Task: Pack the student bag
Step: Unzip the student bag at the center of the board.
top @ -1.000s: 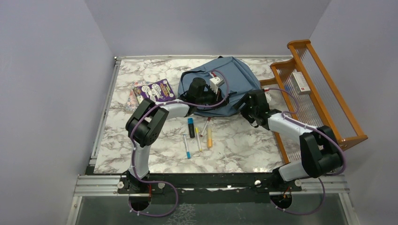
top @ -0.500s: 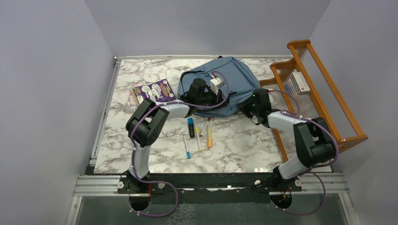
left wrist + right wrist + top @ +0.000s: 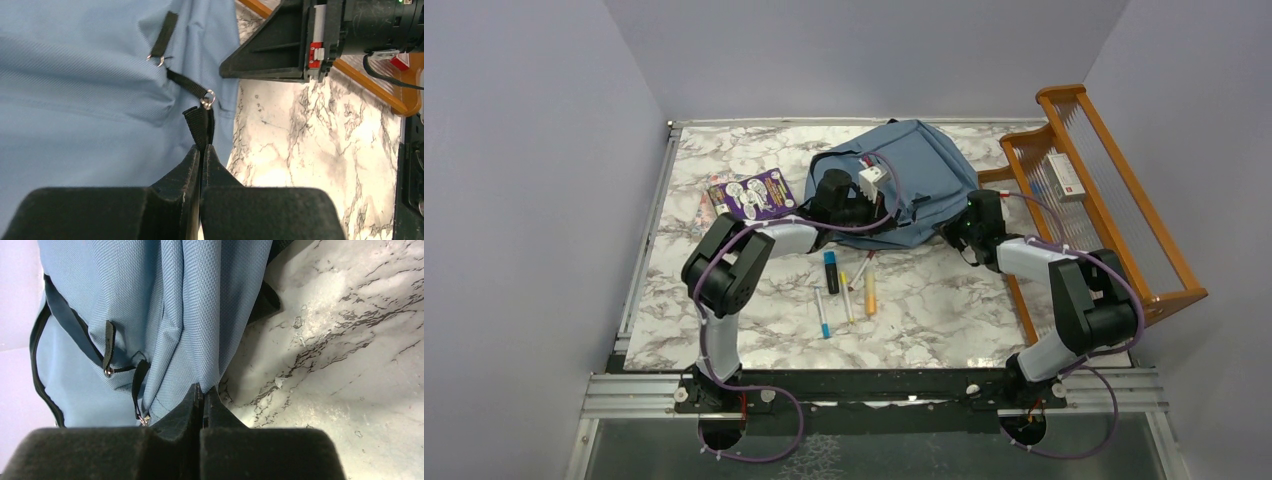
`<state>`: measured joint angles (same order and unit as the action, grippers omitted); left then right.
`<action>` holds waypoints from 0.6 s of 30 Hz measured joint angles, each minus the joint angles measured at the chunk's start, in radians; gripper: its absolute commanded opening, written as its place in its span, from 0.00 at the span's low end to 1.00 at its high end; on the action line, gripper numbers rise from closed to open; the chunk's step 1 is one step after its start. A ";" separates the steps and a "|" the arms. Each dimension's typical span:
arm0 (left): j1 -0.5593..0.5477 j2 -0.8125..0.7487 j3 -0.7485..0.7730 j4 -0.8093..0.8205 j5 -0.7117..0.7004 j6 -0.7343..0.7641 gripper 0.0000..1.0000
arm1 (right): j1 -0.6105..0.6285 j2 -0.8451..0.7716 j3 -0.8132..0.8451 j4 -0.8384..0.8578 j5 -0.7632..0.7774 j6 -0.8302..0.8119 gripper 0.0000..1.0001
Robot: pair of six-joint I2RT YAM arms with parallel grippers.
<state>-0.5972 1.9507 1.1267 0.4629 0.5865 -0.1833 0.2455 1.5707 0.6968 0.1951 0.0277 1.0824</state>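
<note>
Top external view: the student bag [image 3: 914,170] lies on the marble surface [image 3: 934,310] toward the far edge, right of centre, with both arms reaching to its near side. An orange wooden rack [image 3: 1114,200] stands at the right edge of the surface, just beside the bag, and carries a white box [image 3: 1064,176]. A purple booklet [image 3: 762,193] lies to the left of the bag. A group of pens and markers [image 3: 846,288] lies on the surface nearer the arm bases, apart from the bag.

Left wrist view: the left end effector [image 3: 201,149] has its fingers pressed together on a black pull strap [image 3: 200,125]. The strap hangs from a small metal ring [image 3: 207,98] on the bag's blue fabric. The body of the right arm's wrist [image 3: 285,45] shows at the upper right, above bare marble.

Right wrist view: the right end effector [image 3: 202,389] is clamped on a fold of the bag's blue fabric at its lower edge, where the fabric meets the surface. Black straps [image 3: 107,347] with metal rings run across the fabric to the left of the clamped fold.
</note>
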 measured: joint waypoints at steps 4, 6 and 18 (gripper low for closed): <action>0.046 -0.039 -0.039 -0.005 0.000 -0.010 0.00 | -0.005 0.000 0.000 0.010 0.000 -0.002 0.01; 0.068 -0.063 -0.056 -0.009 0.000 -0.011 0.00 | -0.005 0.000 0.000 0.014 0.001 -0.004 0.01; 0.248 -0.214 -0.109 -0.079 -0.009 0.037 0.00 | -0.010 -0.005 0.000 0.019 0.012 -0.046 0.01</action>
<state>-0.3496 1.7367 1.0176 0.3843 0.5777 -0.1463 0.2359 1.5654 0.6964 0.2146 0.0399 1.0363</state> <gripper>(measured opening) 0.013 0.017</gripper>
